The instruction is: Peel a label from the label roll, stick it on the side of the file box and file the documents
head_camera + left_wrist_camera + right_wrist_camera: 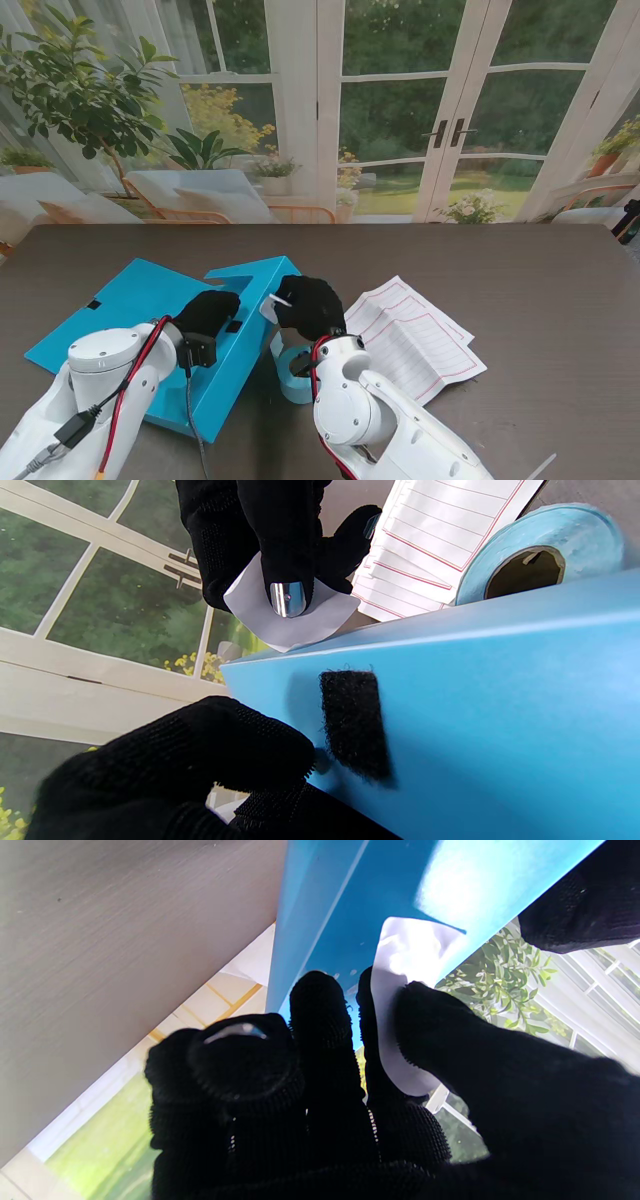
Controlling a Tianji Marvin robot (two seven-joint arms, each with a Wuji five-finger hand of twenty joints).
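Note:
The blue file box [130, 310] lies opened flat on the table, its right flap raised. My right hand [312, 305], in a black glove, pinches a white label [279, 299] and holds it against the edge of that flap [350, 895]. The label [295, 612] [400, 990] is bent between thumb and fingers. My left hand [208, 315] rests on the flap beside a black velcro patch [354, 722], fingers curled against the blue board. The blue label roll [292, 372] [540, 555] stands on the table just left of my right wrist. The documents [415, 335] lie to the right.
The lined documents [430, 535] sit spread open on the dark table [540, 290] right of the box. A thin white strip [541, 466] lies near the front right edge. Glass doors stand beyond the far table edge.

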